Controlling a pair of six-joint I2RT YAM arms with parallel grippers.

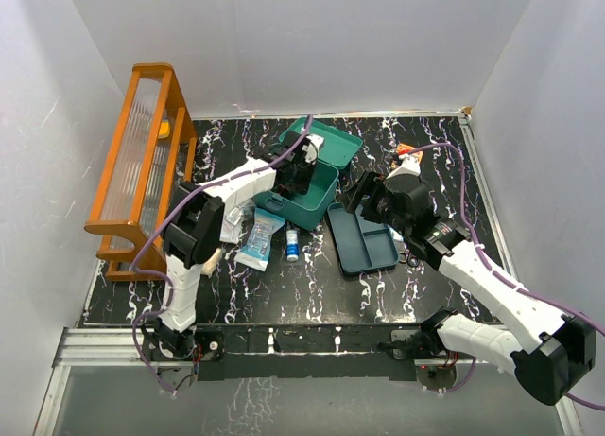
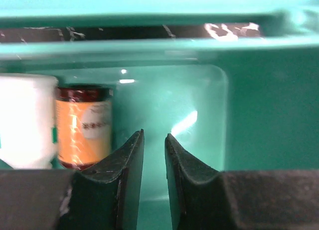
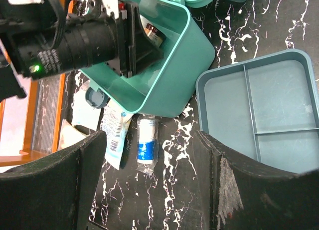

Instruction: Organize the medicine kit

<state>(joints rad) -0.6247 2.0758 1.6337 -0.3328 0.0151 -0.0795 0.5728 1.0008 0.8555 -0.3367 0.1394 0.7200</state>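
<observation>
Right jaws hang spread wide and empty above the table [image 1: 284,287], by the tray [image 1: 362,239]. At the tray's 10 o'clock sits the open kit [image 1: 317,206]. Left jaws reach inside it, nearly together, pinching nothing, with an orange bottle [image 2: 83,126] at their 10 o'clock.

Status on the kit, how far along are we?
Done: box open, orange bottle and white bottle inside. In hand: nothing; left gripper sits empty inside the box, right gripper open. Left: packet and small tube lie on the table; tray lies empty beside the box, lid up.
</observation>
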